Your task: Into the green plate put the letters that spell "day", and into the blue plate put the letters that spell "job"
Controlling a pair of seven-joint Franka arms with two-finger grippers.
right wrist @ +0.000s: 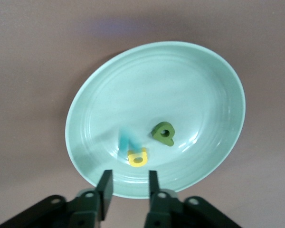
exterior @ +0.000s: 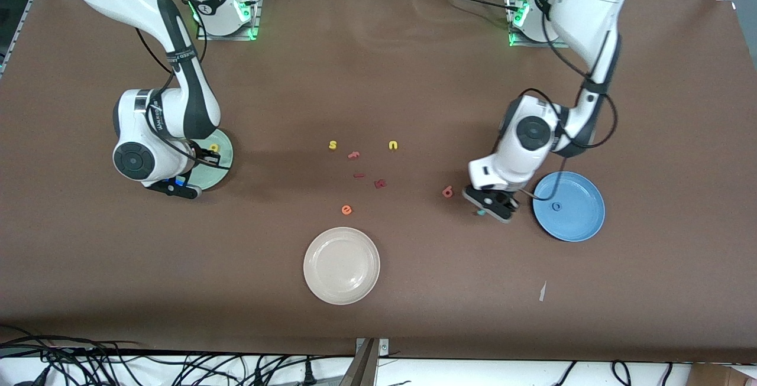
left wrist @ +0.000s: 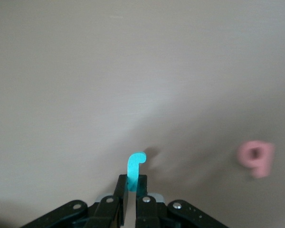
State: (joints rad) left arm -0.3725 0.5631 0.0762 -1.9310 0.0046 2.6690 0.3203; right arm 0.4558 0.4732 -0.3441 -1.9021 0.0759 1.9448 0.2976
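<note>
Over the green plate (right wrist: 156,114) right hand (right wrist: 128,183) spread, left hand (left wrist: 131,185) pinching teal "j" (left wrist: 134,166).

table surface (exterior: 378,67): plain brown. green plate (right wrist: 199,80): pale mint green, holding a yellow "a" (right wrist: 138,157), a dark green "d" (right wrist: 163,133) and a blurred teal "y" (right wrist: 127,141). blue plate (exterior: 582,220): bright blue, with a blue ring "o" (exterior: 556,206) of the same colour. hooked "j" (left wrist: 134,166): teal. "b" (exterior: 447,191): salmon red. cream-white plate (exterior: 342,265): unpatterned. loose letters: yellow "s" (exterior: 333,145), yellow "u" (exterior: 393,145), orange "e" (exterior: 346,210), three dark red letters (exterior: 379,183). arms: white with black joints.
</note>
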